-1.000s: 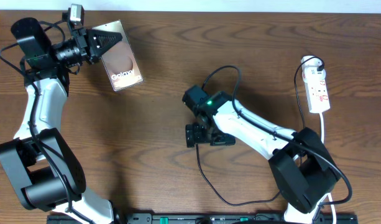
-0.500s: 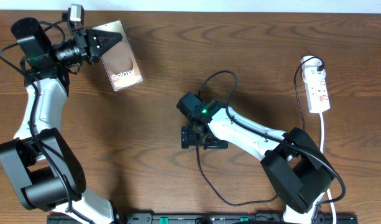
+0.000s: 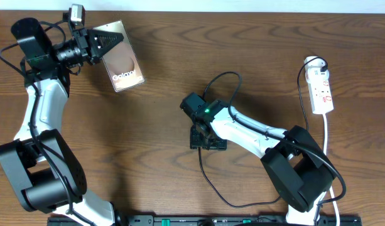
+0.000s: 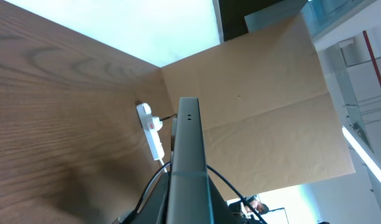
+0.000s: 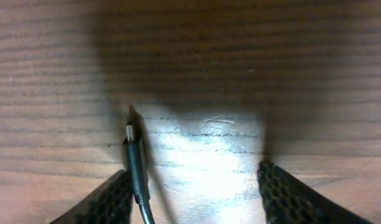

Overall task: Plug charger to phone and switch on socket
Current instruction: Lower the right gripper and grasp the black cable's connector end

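The phone [image 3: 122, 59] is held up at the far left by my left gripper [image 3: 104, 43], which is shut on its top end. In the left wrist view I see its thin grey edge [image 4: 189, 143] between the jaws. My right gripper [image 3: 208, 139] is open and points down at the table in the middle. In the right wrist view the charger's plug tip [image 5: 130, 133] lies on the wood just inside the left finger, with the jaws [image 5: 196, 196] wide apart. The thin black charger cable [image 3: 205, 176] trails toward the front. The white socket [image 3: 321, 90] lies at the far right.
The socket's white cord [image 3: 327, 135] runs down the right edge. The socket also shows far off in the left wrist view [image 4: 151, 129] against a cardboard wall [image 4: 265, 112]. A black rail [image 3: 198, 220] runs along the table's front edge.
My right gripper has moved a little lower over the charger's tip. The left arm and the phone have not moved.
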`<state>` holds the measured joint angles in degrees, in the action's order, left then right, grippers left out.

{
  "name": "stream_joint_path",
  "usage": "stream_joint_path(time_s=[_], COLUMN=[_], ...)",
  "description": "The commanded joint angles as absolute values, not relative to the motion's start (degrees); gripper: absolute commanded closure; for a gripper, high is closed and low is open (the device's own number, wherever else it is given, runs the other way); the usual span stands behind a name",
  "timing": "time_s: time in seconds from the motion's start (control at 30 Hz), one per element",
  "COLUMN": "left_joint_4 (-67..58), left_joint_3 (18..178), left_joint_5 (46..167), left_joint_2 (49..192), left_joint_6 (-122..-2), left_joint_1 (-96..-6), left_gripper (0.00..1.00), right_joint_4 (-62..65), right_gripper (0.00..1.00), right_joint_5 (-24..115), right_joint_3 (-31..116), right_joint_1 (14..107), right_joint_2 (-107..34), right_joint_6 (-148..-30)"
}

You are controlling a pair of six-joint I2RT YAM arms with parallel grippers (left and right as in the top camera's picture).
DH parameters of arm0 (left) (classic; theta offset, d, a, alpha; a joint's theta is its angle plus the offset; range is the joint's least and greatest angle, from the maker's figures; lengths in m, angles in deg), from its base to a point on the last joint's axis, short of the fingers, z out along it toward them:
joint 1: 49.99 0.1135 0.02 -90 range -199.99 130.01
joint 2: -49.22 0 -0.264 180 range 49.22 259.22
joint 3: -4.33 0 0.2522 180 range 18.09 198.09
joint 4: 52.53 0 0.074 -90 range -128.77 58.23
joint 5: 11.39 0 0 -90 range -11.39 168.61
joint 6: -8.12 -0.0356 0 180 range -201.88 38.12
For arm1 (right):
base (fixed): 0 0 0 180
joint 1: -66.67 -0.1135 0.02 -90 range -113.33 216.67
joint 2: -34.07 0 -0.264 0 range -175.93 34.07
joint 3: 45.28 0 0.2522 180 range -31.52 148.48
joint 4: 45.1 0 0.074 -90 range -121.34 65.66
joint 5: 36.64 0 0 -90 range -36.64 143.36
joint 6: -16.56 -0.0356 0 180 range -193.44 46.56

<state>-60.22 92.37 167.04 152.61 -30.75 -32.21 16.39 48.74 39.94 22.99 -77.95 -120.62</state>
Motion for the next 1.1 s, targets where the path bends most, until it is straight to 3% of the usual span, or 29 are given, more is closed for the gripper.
stream_joint_path(time_s=[0.0, 0.23, 0.43, 0.77, 1.07], left_joint_4=[-60.8, -60.8, -60.8, -60.8, -60.7], left_joint_3=[93.1, 93.1, 93.1, 93.1, 93.1], left_joint_5=[168.6, 168.6, 168.6, 168.7, 168.6], left_joint_2=[152.2, 152.2, 152.2, 152.2, 152.2], left_joint_6=[-31.1, -31.1, -31.1, -31.1, -31.1], left_joint_1=[-32.0, -32.0, -32.0, -32.0, -32.0], left_gripper=[0.92, 0.93, 0.93, 0.93, 0.92], right_joint_4=[15.6, 14.1, 14.1, 14.1, 15.7], right_gripper=[0.49, 0.58, 0.78, 0.93, 0.99], right_joint_5=[48.3, 48.3, 48.3, 48.5, 46.9], right_joint_3=[39.6, 39.6, 39.6, 39.6, 39.6], right_joint_1=[23.2, 23.2, 23.2, 23.2, 23.2], right_joint_2=[-79.5, -79.5, -79.5, -79.5, -79.5], right_joint_6=[-120.8, -120.8, -120.8, -121.1, -121.0])
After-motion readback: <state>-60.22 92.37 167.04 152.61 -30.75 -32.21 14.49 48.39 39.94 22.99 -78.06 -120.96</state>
